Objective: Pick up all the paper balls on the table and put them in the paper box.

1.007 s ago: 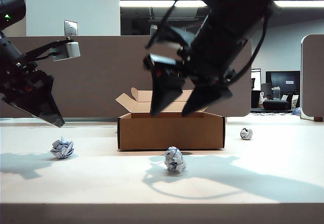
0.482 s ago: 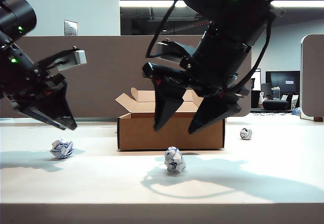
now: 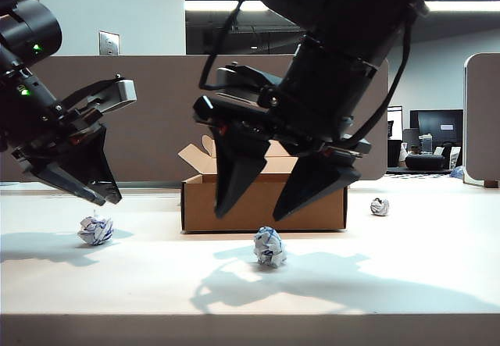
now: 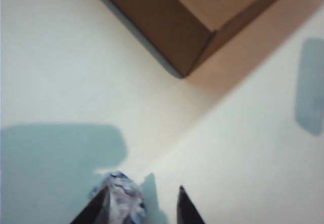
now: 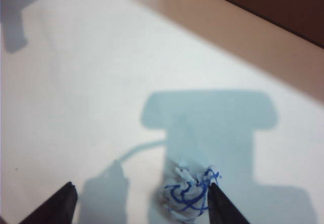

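Three paper balls lie on the table (image 3: 406, 268). One paper ball (image 3: 95, 230) is at the left, with my left gripper (image 3: 108, 197) just above it. In the left wrist view this ball (image 4: 120, 199) sits between the open fingers of the left gripper (image 4: 142, 197), close to one fingertip (image 4: 103, 196). The middle paper ball (image 3: 269, 246) lies in front of the paper box (image 3: 312, 205), below my right gripper (image 3: 250, 213). In the right wrist view that ball (image 5: 190, 192) lies beside one fingertip (image 5: 216, 191) of the wide-open right gripper (image 5: 142, 196). The third paper ball (image 3: 380, 206) rests to the right of the box.
A grey-brown divider panel (image 3: 156, 119) runs behind the table. The box's corner (image 4: 200, 27) shows in the left wrist view and its dark wall (image 5: 283, 6) in the right wrist view. The arms' shadows fall on the table round the balls.
Both arms have come lower. The left gripper moved right and down over the left ball. The right gripper sank and shifted left over the middle ball. No ball has moved.
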`<state>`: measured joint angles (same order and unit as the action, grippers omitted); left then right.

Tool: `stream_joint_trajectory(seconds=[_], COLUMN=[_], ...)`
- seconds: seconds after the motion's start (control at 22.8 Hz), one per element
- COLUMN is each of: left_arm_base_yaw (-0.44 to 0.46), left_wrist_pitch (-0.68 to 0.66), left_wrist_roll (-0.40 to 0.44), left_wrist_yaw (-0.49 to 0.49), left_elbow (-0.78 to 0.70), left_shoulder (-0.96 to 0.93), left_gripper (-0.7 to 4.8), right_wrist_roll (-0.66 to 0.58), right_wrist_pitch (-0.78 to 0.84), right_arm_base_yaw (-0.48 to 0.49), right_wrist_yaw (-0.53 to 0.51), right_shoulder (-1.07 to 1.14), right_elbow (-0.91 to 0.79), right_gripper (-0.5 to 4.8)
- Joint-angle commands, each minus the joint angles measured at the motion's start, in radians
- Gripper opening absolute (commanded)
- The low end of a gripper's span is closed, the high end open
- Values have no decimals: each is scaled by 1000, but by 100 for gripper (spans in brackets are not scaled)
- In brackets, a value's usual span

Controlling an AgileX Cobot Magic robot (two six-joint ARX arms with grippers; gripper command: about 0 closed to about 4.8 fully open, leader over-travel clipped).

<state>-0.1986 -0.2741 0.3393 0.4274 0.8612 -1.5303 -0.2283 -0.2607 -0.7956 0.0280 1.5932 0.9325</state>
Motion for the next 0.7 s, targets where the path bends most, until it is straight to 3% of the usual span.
stream_joint_trajectory(seconds=[0.04,0.31,0.7], left_arm_base_yaw=[-2,-23,-51], left_wrist_pitch=[-17,-16,-12], left_wrist_roll=[12,109,145], left_wrist_yaw=[22,-4,-50], left_elbow=[6,7,8], left_shoulder=[0,-8,-23], left_gripper=[161,161,160], right_wrist_roll=[-4,-4,-3], right_wrist_pitch=[10,8,18], right_arm_base_yaw=[0,1,1], right_wrist_yaw=[24,29,29], right_shoulder=[23,79,83], right_elbow=[7,7,7], right_gripper=[332,331,174])
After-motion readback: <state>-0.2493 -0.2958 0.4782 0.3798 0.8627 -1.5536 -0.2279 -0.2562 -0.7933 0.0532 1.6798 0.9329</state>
